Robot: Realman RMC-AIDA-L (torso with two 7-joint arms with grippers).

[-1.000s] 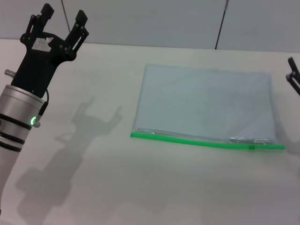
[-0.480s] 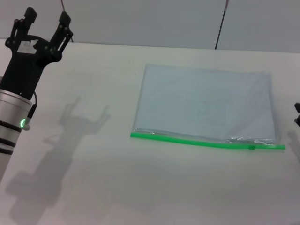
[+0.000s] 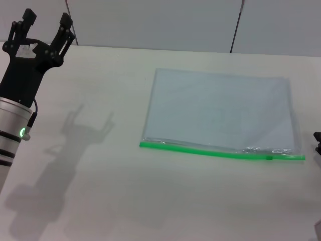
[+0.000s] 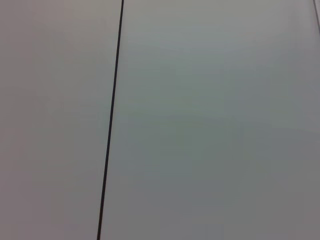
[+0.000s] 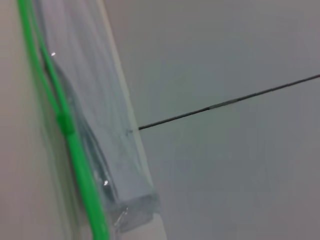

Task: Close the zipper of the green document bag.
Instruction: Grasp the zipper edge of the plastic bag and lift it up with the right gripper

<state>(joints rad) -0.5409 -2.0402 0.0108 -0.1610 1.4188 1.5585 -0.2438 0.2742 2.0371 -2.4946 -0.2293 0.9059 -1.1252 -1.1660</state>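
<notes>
The green document bag [image 3: 220, 108] lies flat on the white table [image 3: 100, 201], right of the middle. Its zipper [image 3: 210, 151] is the bright green strip along the bag's near long edge, and the small darker slider [image 3: 269, 158] sits close to the strip's right end. The right wrist view looks along that end of the bag [image 5: 95, 115], with the zipper [image 5: 80, 165] and slider [image 5: 65, 122] close to the camera. My left gripper [image 3: 46, 22] is raised at the far left, open and empty, well away from the bag. Only a dark sliver of my right gripper [image 3: 317, 142] shows at the right edge, just beyond the zipper's end.
A pale wall with dark vertical seams [image 3: 235, 25] stands behind the table's back edge. The left wrist view holds only that wall and two seams [image 4: 111, 120]. The left arm's shadow [image 3: 75, 135] falls on bare tabletop left of the bag.
My left arm has drawn back toward the left edge. My right gripper has sunk lower at the right edge and nearly left the head view. The bag has not moved.
</notes>
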